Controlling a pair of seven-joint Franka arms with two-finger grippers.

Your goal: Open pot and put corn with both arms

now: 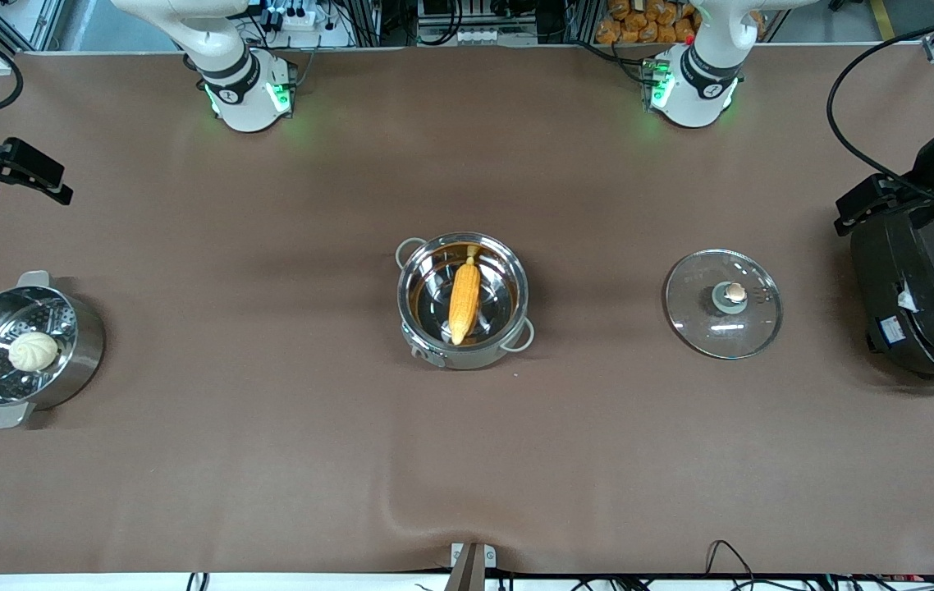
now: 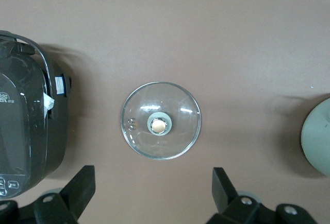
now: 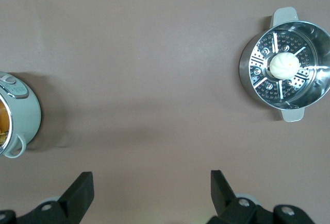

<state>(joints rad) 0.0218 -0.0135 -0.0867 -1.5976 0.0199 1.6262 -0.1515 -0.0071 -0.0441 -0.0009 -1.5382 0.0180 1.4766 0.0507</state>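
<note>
The shiny pot [image 1: 475, 355] stands uncovered at the table's middle, and the yellow-orange corn [image 1: 464, 300] lies inside it. Its glass lid [image 1: 697, 305] lies flat on the table beside it, toward the left arm's end, knob up. My left gripper [image 1: 877, 201] is open and empty, up over the rice cooker's edge. In the left wrist view the gripper [image 2: 153, 183] shows with the lid [image 2: 178, 126] and a bit of the pot [image 2: 317, 136]. My right gripper [image 1: 32, 172] is open and empty, up over the right arm's end. In the right wrist view the gripper [image 3: 152, 185] shows with the pot's side [image 3: 23, 116].
A black rice cooker [image 1: 922, 287] stands at the left arm's end, also in the left wrist view [image 2: 26, 121]. A steel steamer pot [image 1: 81, 328] holding a white bun [image 1: 33, 350] stands at the right arm's end, also in the right wrist view [image 3: 247, 74].
</note>
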